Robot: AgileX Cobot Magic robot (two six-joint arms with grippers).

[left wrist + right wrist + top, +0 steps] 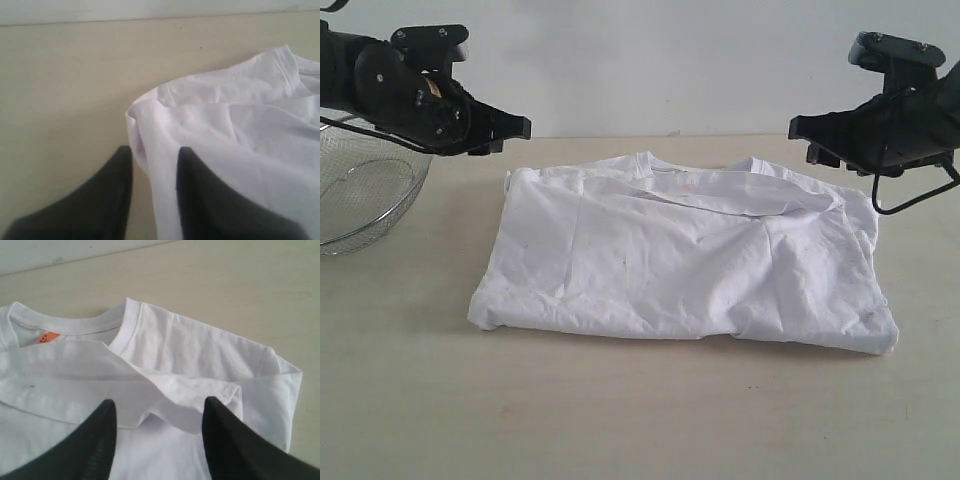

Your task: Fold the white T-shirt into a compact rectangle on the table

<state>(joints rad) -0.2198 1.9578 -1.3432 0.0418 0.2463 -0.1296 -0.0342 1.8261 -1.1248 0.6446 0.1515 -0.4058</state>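
Observation:
The white T-shirt (680, 260) lies folded in half on the table (620, 420), its plain back up, its collar at the far edge and the folded-over hem just short of it. My left gripper (515, 128) hovers open above the shirt's far left corner (150, 107); its dark fingers (117, 180) hold nothing, and cloth shows beneath the gap (154, 157). Over the far right corner hangs my right gripper (805, 135), open wide (159, 407) and empty, above a loose lip of the hem (200, 400). An orange neck tag (48, 337) peeks from the collar.
A round wire-mesh basket (360, 200) stands at the table's far left, under the left arm. Bare tabletop lies in front of the shirt and to both sides. A pale wall closes off the back edge.

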